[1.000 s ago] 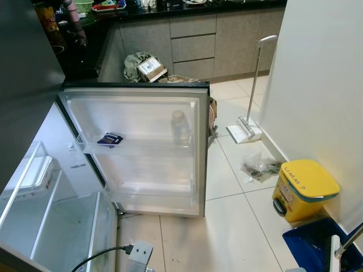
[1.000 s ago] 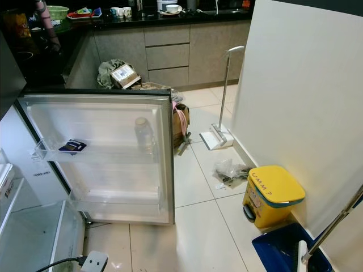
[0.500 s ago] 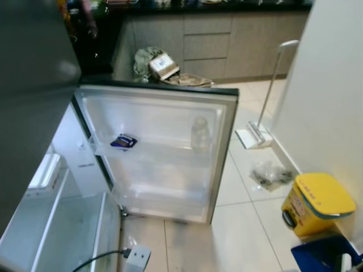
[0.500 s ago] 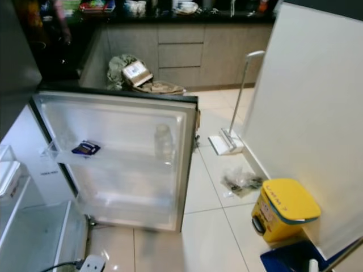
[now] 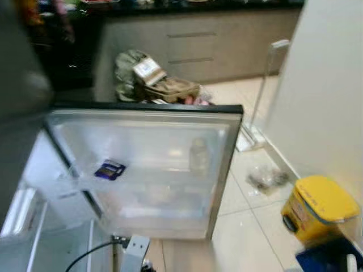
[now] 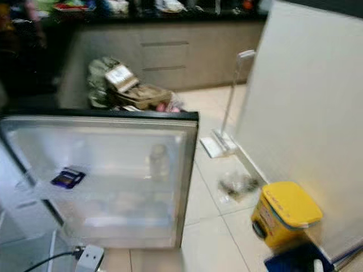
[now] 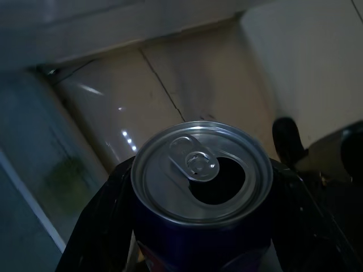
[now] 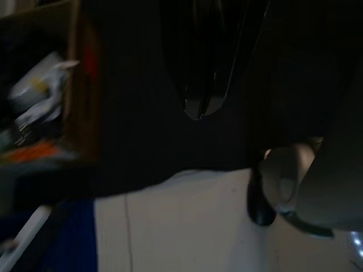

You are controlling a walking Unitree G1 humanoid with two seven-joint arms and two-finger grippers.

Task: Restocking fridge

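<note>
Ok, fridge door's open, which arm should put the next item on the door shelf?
Left, probably. The left gripper is shut on a blue can, opened at the top. The right gripper looks shut with nothing between its fingers. The fridge door stands open ahead, with shelf room beside the bottle.

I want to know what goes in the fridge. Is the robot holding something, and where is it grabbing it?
The left gripper holds a blue drink can by its sides, opened top up.
</note>
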